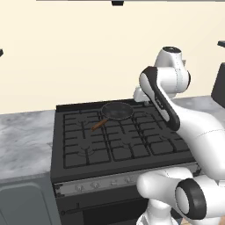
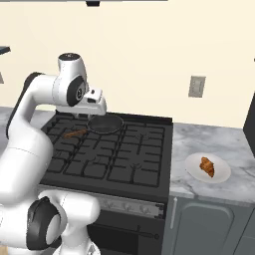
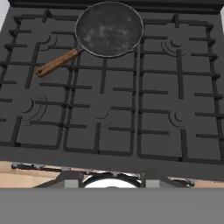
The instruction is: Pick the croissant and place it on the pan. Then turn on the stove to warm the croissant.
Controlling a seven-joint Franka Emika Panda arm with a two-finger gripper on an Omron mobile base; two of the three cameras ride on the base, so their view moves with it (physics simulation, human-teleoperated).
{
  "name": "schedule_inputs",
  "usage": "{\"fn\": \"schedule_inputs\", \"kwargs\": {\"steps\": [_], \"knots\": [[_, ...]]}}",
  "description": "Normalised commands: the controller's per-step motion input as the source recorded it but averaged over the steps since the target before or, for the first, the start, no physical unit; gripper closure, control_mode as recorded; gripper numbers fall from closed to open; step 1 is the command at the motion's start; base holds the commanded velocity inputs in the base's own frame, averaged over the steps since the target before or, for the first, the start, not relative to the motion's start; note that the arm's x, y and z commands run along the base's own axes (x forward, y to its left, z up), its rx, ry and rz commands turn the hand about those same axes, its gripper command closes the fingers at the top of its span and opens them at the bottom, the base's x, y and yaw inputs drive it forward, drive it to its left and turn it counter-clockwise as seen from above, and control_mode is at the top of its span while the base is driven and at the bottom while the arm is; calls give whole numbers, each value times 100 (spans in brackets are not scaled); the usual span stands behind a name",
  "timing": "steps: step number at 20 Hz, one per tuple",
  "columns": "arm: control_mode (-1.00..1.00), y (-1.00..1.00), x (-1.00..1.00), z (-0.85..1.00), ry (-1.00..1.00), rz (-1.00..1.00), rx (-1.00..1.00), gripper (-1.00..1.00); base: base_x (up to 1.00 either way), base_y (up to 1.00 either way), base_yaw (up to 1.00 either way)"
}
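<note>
The croissant [image 2: 207,166] is sitting right of the stove [image 2: 109,154]; the gripper's [image 2: 97,108] jaw spread is unclear, risking a misgrasp.

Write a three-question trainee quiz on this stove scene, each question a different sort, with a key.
1. True or false: the croissant already lies in the pan.
2. Multiple choice: the croissant rests on A) the stove's grates, B) a white plate on the counter right of the stove, C) the pan.
3. Fill in: the pan's wooden handle points toward the stove's ____ side in the base views.

Key:
1. False; the pan is empty.
2. B.
3. Left.
</note>
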Motion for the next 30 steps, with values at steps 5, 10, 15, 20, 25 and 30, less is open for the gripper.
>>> {"fn": "schedule_inputs", "kwargs": {"steps": [5,10,15,20,25,30], "knots": [[-100,-22,0,-5,-6,0,0,-100,0,0,0],[-100,-58,0,-26,-7,0,0,-100,0,0,0],[-100,-68,0,-25,-3,-1,0,-100,0,0,0],[-100,-68,0,-4,0,-1,1,-100,0,0,0],[-100,-66,0,0,0,-2,1,-100,0,0,0],[-100,-64,1,-3,0,-3,0,-100,0,0,0]]}}
